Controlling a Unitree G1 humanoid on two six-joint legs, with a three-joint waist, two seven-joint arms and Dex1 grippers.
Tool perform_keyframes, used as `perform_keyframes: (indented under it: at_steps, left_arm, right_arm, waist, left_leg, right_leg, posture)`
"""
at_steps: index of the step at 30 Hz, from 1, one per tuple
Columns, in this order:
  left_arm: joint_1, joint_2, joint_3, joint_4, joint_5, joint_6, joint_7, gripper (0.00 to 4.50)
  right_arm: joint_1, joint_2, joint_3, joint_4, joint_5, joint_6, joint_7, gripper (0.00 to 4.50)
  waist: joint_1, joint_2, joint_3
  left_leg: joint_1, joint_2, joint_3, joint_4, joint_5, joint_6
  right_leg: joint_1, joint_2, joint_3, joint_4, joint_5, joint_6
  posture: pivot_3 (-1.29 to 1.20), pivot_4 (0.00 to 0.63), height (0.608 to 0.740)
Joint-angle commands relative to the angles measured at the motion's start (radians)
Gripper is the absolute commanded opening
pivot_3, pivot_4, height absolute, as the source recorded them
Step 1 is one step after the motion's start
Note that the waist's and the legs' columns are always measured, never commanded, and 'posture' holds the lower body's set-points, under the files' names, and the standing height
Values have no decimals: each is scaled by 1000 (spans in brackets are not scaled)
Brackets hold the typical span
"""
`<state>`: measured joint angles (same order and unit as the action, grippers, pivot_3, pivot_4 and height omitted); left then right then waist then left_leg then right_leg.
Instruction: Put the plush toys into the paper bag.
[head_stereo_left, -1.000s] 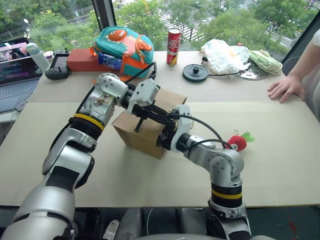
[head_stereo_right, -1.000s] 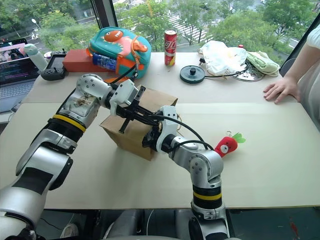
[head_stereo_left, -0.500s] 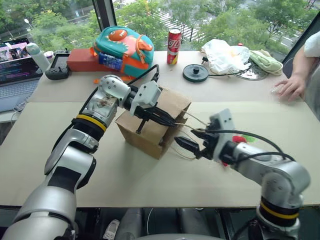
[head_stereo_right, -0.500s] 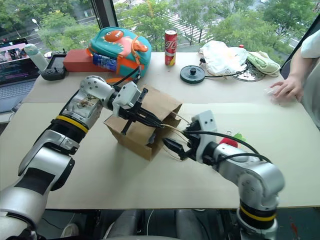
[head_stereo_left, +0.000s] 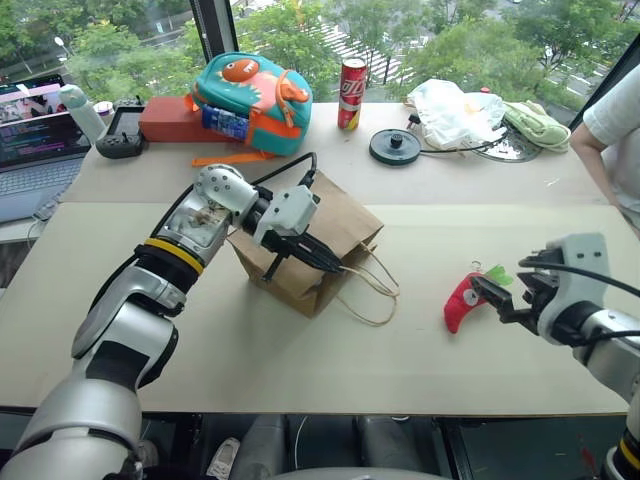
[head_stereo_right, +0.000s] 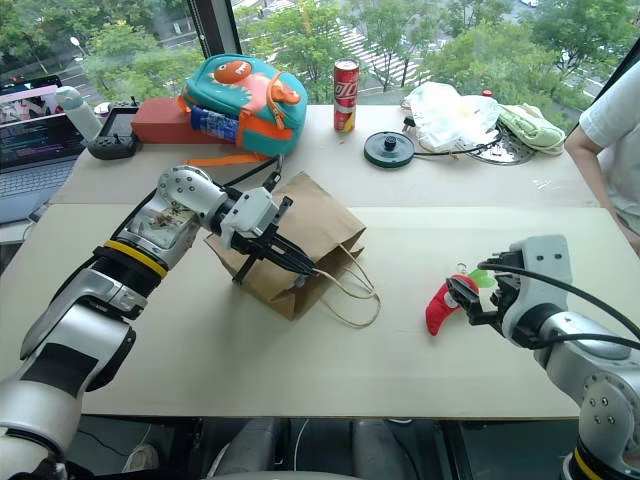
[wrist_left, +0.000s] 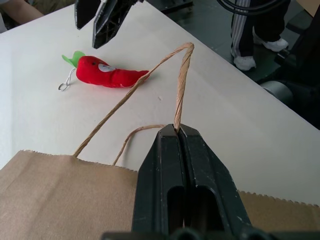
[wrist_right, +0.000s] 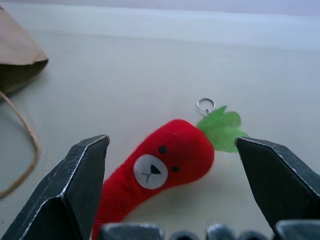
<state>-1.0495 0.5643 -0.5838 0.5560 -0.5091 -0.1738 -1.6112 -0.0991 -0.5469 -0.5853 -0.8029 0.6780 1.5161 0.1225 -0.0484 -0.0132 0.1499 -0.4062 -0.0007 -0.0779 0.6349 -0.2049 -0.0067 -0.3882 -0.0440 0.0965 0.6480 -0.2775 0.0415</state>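
Across the beige tabletop (head_stereo_left: 300, 370), my left gripper (wrist_left: 177, 131) pinches the brown paper bag's (head_stereo_left: 320, 235) twisted-cord handle (wrist_left: 181, 75) to hold its mouth open, while my wide-spread right gripper (wrist_right: 175, 165) frames the red chili-shaped plush toy (wrist_right: 150, 175) for pickup.

I count one red plush toy (head_stereo_left: 463, 300), one paper bag (head_stereo_left: 318, 238), one backpack (head_stereo_left: 251, 90), one soda can (head_stereo_left: 350, 80), one laptop (head_stereo_left: 35, 140) and one plastic bag (head_stereo_left: 455, 110).
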Motion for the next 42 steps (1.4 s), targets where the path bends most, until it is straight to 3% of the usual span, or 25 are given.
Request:
perform_keyframes:
  at_steps: [1,6,11,15,22,30,35,39,42]
  left_arm:
    - [-22,-5,6,-16,-18,-16,-3,0]
    - [-31,-22,8,3,-14,-26,-3,0]
    - [-31,-28,12,8,-11,-30,-3,0]
    - [-30,-27,13,10,-11,-34,-3,0]
    - [-32,-30,17,19,-8,-41,-3,0]
    - [-34,-33,17,24,-7,-47,-3,0]
    - [-34,-36,20,29,-5,-50,-3,0]
    - [-35,-40,23,32,-4,-49,-3,0]
    - [-36,-43,24,34,-3,-49,-3,0]
  right_arm:
    - [-45,113,27,-5,-62,48,-82,4492]
    - [-82,294,131,98,-173,5,-180,4492]
    - [-37,295,188,168,-271,-54,-209,4492]
    - [-7,278,200,162,-298,-109,-191,3471]
    - [5,262,232,155,-299,-137,-137,1104]
    - [3,270,234,148,-309,-188,-103,1104]
    - [7,274,231,124,-301,-205,-77,28]
    - [9,251,215,104,-279,-215,-28,28]
    - [26,247,144,29,-170,-180,79,28]
  waist:
    - [0,0,0]
    - [1,1,0]
    - [3,1,0]
    - [8,1,0]
    - [4,1,0]
    - [1,1,0]
    - [1,1,0]
    - [2,1,0]
    - [3,1,0]
  left_leg:
    - [0,1,0,0,0,0]
    - [0,1,0,0,0,0]
    - [0,0,0,0,0,0]
    - [0,0,0,1,0,0]
    - [0,0,0,1,0,0]
    - [1,0,0,0,0,0]
    - [0,0,0,0,0,0]
    - [0,0,0,0,0,0]
    - [0,0,0,0,0,0]
  right_leg:
    - [0,1,0,0,0,0]
    - [0,1,0,0,0,0]
    - [0,0,0,0,0,0]
    - [2,0,0,0,0,0]
    - [1,0,0,0,0,0]
    - [1,1,0,0,0,0]
    - [1,1,0,0,0,0]
    - [1,1,0,0,0,0]
    - [1,0,0,0,0,0]
  posture:
    - [0,150,740]
    - [0,150,740]
    - [0,150,740]
    - [0,150,740]
    - [0,150,740]
    - [0,150,740]
    - [0,150,740]
    - [0,150,740]
    - [0,150,740]
